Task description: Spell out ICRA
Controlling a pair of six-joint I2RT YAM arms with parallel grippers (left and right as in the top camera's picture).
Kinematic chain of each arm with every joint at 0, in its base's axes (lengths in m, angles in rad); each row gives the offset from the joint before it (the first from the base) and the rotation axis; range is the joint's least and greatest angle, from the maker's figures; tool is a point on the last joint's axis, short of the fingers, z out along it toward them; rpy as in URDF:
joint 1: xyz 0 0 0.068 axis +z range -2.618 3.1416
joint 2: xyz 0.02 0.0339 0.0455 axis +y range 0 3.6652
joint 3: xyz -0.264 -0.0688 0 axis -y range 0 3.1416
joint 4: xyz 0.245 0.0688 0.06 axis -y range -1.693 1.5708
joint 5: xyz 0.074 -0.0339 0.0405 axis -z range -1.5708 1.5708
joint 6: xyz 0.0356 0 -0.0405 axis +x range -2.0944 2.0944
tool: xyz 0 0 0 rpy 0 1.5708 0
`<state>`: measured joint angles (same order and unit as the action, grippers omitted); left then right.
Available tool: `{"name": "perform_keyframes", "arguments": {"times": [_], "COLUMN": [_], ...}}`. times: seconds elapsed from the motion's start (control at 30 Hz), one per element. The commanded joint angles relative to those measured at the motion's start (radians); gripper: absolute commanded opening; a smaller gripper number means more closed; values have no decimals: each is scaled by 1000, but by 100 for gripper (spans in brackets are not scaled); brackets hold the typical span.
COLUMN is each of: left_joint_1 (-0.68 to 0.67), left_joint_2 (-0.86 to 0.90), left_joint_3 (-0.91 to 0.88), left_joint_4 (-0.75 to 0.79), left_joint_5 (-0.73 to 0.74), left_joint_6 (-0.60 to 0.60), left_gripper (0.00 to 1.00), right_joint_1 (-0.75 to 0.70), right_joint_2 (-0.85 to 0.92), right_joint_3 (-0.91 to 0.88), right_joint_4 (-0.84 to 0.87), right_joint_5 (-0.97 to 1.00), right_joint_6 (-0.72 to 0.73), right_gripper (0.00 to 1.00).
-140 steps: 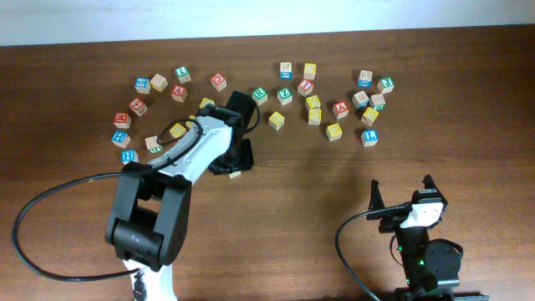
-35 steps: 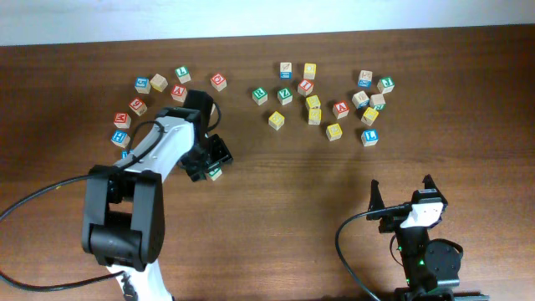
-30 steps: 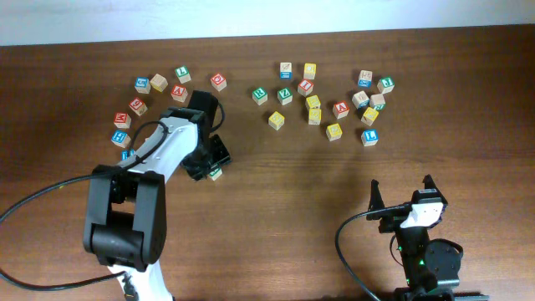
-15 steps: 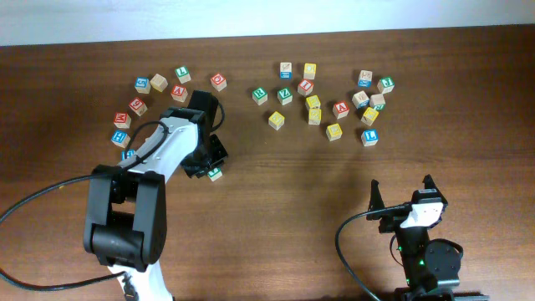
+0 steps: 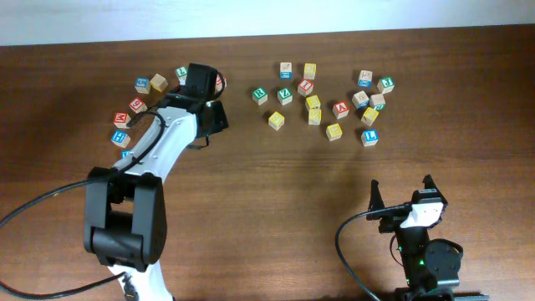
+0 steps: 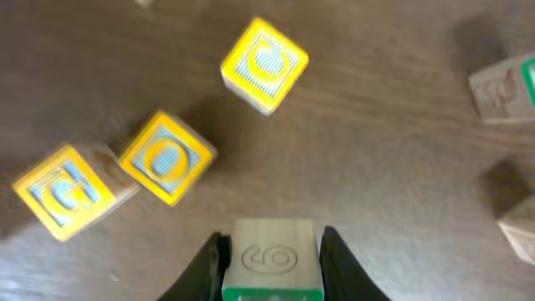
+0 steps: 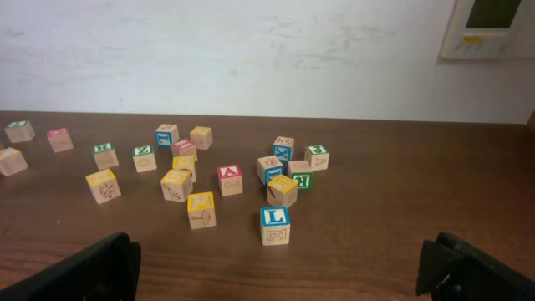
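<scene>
My left gripper (image 5: 209, 125) is shut on a pale-wood cube with a green border (image 6: 272, 251). I cannot tell its letter; the face toward the camera bears only a carved curl. The arm hides this cube in the overhead view. Below the gripper lie three yellow-bordered cubes with blurred yellow round letters, one of them (image 6: 264, 63) like a C. A red I cube (image 5: 306, 86) and a red A cube (image 5: 340, 108) sit in the right-hand cluster; the A also shows in the right wrist view (image 7: 230, 177). A green R cube (image 7: 103, 153) stands at the left there. My right gripper (image 5: 402, 194) is open and empty.
Several other letter cubes lie in a left group around a blue one (image 5: 121, 136) and in a right group around a blue L cube (image 7: 274, 224). Two more cubes sit at the right edge of the left wrist view (image 6: 501, 84). The table's far edge meets a white wall.
My left gripper has moved from the table's middle back toward the far left cluster, carrying the green-bordered cube. The right arm has not moved.
</scene>
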<state>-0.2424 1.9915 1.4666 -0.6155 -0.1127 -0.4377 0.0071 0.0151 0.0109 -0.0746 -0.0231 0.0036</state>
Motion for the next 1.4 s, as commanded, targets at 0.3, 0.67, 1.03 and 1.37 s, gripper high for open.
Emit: {"name": "perform_keyframes", "arguments": {"times": [0.3,0.67,1.03,1.37], "left_joint_1": [-97,-102,-101,-102], "left_joint_2": [-21,-25,-53,95], "left_joint_3": [-225,-290,-287,-287], "left_joint_4": [335,285,520,592], "left_joint_5": [-119,-60,-69,-86], "left_joint_6": [99,99,99,99], "left_gripper": [15,33,16,27], "right_joint_1": [-8,-7,-8,-7], "right_joint_2": [-7,-7,-7,-7], "right_joint_3": [-5,-5,-5,-5], "right_joint_4": [-5,-5,-5,-5], "right_joint_5": [6,6,6,6], "right_joint_6": [4,4,4,4], "right_gripper": [98,98,98,99]}}
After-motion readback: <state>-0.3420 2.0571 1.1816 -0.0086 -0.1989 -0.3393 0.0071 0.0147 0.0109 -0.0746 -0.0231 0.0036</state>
